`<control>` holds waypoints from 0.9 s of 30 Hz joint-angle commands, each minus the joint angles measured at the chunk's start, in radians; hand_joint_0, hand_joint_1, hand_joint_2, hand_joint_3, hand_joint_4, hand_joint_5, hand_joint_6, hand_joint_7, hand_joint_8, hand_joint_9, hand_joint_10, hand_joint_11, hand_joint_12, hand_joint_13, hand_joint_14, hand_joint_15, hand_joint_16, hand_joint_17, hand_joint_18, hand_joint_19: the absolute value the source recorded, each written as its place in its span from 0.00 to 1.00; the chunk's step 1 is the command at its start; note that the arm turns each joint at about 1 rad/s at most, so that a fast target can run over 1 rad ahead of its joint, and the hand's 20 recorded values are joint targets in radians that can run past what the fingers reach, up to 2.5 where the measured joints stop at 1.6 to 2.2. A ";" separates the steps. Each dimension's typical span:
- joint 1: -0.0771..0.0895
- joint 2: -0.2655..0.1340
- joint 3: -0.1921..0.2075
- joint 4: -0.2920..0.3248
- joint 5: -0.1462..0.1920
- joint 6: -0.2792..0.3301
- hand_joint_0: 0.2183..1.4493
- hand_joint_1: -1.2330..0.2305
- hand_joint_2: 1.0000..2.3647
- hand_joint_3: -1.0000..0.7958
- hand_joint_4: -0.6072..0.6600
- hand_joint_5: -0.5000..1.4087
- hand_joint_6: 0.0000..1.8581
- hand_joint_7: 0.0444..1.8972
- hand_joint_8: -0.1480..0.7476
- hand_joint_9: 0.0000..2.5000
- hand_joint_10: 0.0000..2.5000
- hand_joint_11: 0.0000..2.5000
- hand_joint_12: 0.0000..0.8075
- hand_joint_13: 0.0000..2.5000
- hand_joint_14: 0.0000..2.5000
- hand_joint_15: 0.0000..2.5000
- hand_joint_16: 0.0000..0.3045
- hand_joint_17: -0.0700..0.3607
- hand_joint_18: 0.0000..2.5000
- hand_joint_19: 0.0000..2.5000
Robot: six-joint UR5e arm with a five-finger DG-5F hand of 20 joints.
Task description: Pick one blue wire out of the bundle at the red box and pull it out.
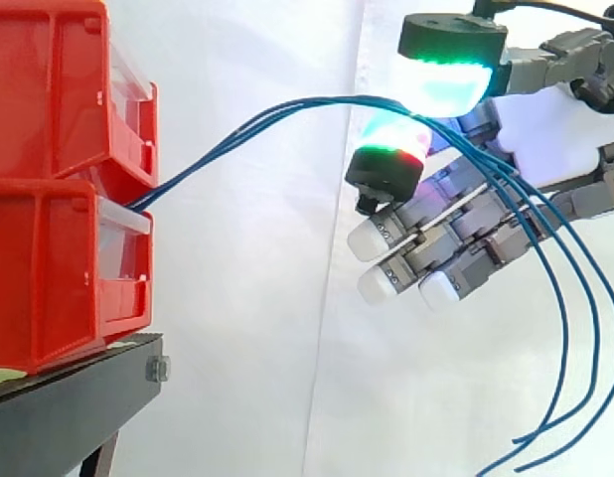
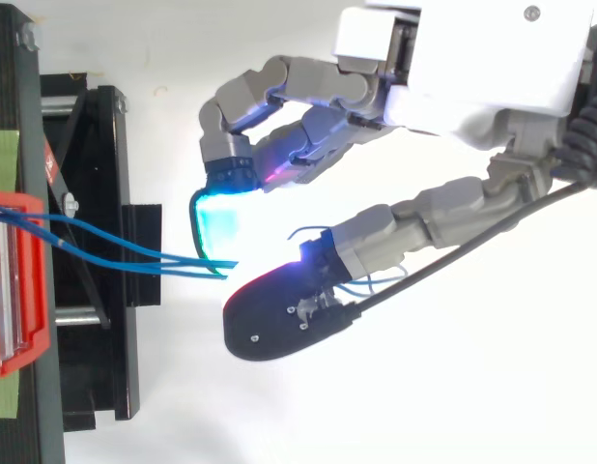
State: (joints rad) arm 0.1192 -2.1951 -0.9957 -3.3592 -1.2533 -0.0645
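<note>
Blue wires [image 1: 287, 107] pinched in hand [image 1: 555, 139]; count between pads [image 1: 446, 84] hidden.

You see the robot hand [image 2: 453, 58] reaching in from the upper right, fingers curled. Blue wires [image 2: 115, 246] leave the red box [image 2: 18, 290] at the left edge and cross the black stand [image 2: 105, 174]. They end pinched between a cyan-glowing pad [image 2: 219, 217] and a dark, red-edged pad [image 2: 279, 324].
</note>
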 commanded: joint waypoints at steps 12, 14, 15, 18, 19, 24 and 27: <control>-0.001 0.000 0.000 0.001 0.000 0.008 0.31 0.26 0.02 0.50 0.45 0.19 0.45 0.63 0.36 0.28 0.00 0.02 0.43 0.18 0.00 0.04 0.16 0.42 0.22 0.13; -0.001 0.000 0.000 0.001 0.000 0.009 0.32 0.25 0.02 0.50 0.46 0.18 0.46 0.61 0.35 0.28 0.00 0.02 0.43 0.18 0.00 0.05 0.16 0.42 0.22 0.13; 0.000 0.000 0.000 0.001 0.000 0.017 0.31 0.27 0.02 0.48 0.47 0.18 0.46 0.61 0.35 0.28 0.00 0.01 0.43 0.18 0.00 0.04 0.16 0.42 0.22 0.13; 0.002 0.000 0.000 0.001 0.000 0.023 0.28 0.34 0.01 0.44 0.49 0.21 0.39 0.64 0.31 0.32 0.00 0.00 0.42 0.18 0.00 0.03 0.16 0.42 0.21 0.14; 0.002 0.000 0.000 0.001 0.002 0.025 0.28 0.35 0.01 0.44 0.50 0.22 0.38 0.64 0.31 0.33 0.00 0.00 0.41 0.17 0.00 0.03 0.16 0.42 0.21 0.13; 0.002 0.000 0.000 0.001 0.000 0.045 0.28 0.31 0.02 0.46 0.45 0.22 0.38 0.62 0.32 0.31 0.00 0.01 0.41 0.17 0.00 0.04 0.16 0.42 0.21 0.13; 0.002 0.000 0.000 0.001 0.002 0.057 0.30 0.27 0.02 0.49 0.48 0.18 0.43 0.56 0.34 0.27 0.00 0.03 0.43 0.16 0.00 0.04 0.16 0.42 0.20 0.13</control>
State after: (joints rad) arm 0.1213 -2.1951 -0.9956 -3.3579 -1.2532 -0.0204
